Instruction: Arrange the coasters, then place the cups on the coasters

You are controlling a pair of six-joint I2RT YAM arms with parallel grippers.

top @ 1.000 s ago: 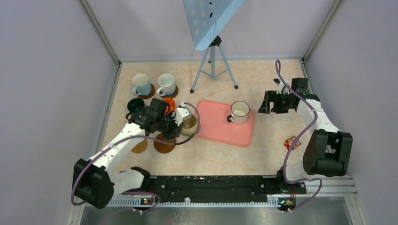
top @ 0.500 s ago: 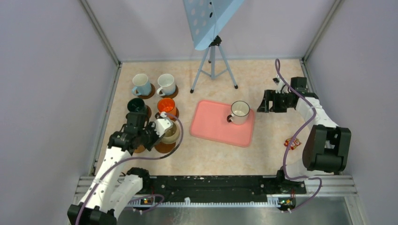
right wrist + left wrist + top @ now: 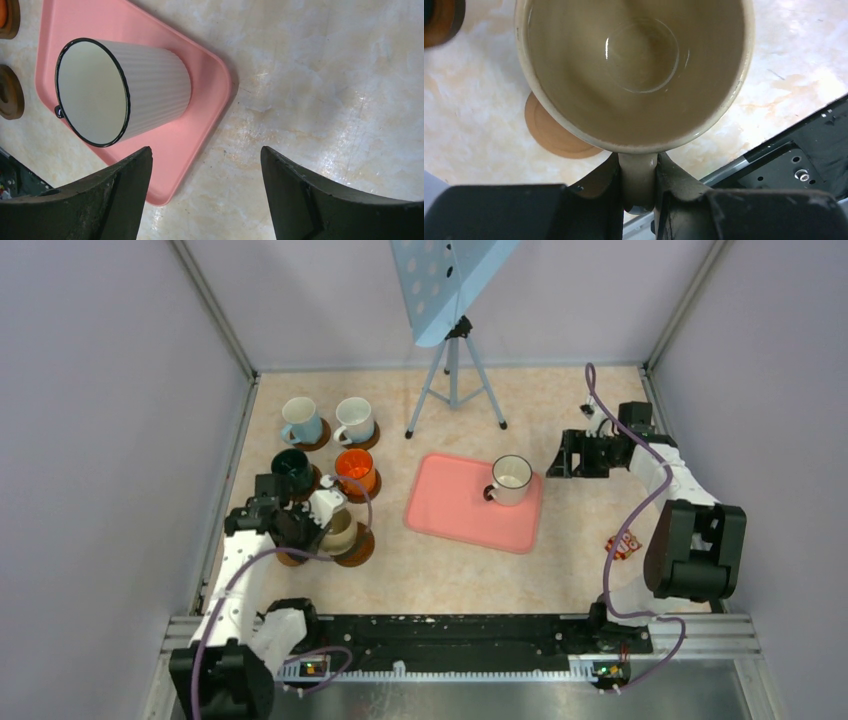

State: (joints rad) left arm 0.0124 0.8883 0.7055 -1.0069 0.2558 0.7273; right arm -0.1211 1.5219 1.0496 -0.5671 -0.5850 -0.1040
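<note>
One white cup sits in pink tray

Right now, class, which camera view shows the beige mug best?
The left wrist view: the beige mug fills it, empty inside, its handle pinched by the left gripper. The top external view shows it small, overlapping a brown coaster. The right wrist view misses it entirely.

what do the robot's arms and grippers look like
The left arm and right arm have white links and bulky black joints, with a purple cable looping along each. The left gripper and right gripper are black, with two thick fingers each.
</note>
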